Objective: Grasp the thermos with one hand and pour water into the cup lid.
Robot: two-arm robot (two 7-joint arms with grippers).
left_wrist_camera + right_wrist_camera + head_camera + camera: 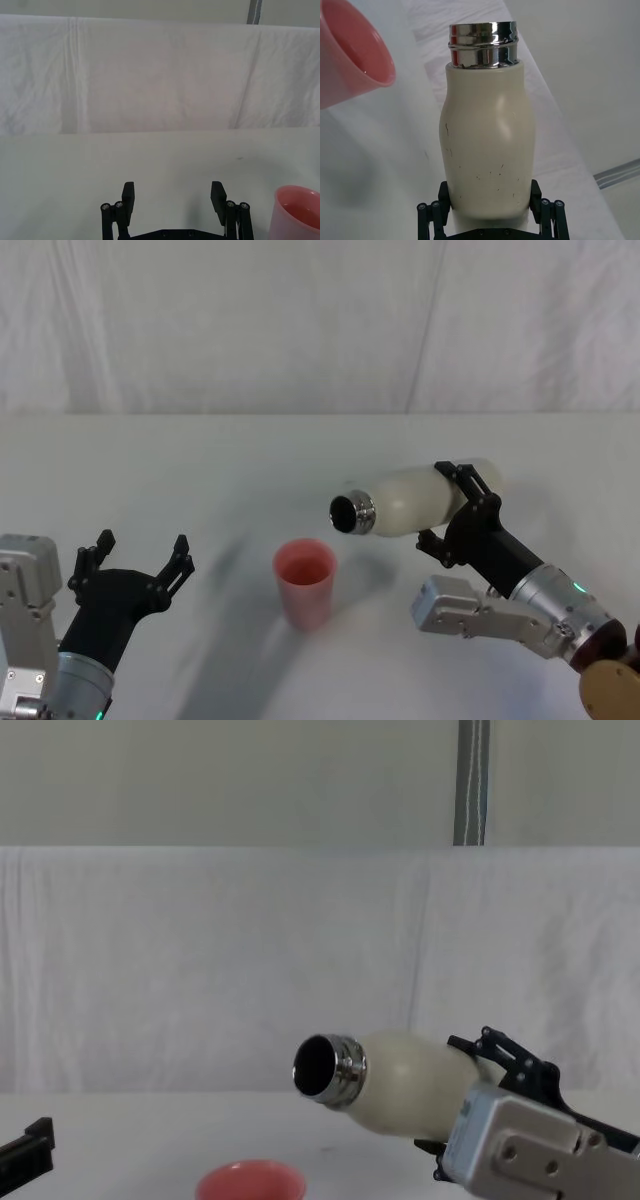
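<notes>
No text, label, brand, number or sign can be read anywhere. The thermos point(487, 150) carries only small dark scuff marks on its cream body, not lettering, and the pink cup lid point(305, 580) is plain.

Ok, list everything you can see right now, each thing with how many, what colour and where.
thermos: one, cream-white with a steel neck, held tipped on its side above the table, mouth toward the cup lid.
cup lid: one, pink-red, upright on the table, below and to the left of the thermos mouth.
table: one, smooth white, under everything.
backdrop: one, white fabric, behind the table.
right gripper: one, black, shut on the thermos body.
left gripper: one, black, open, low at the left, apart from the cup lid.
</notes>
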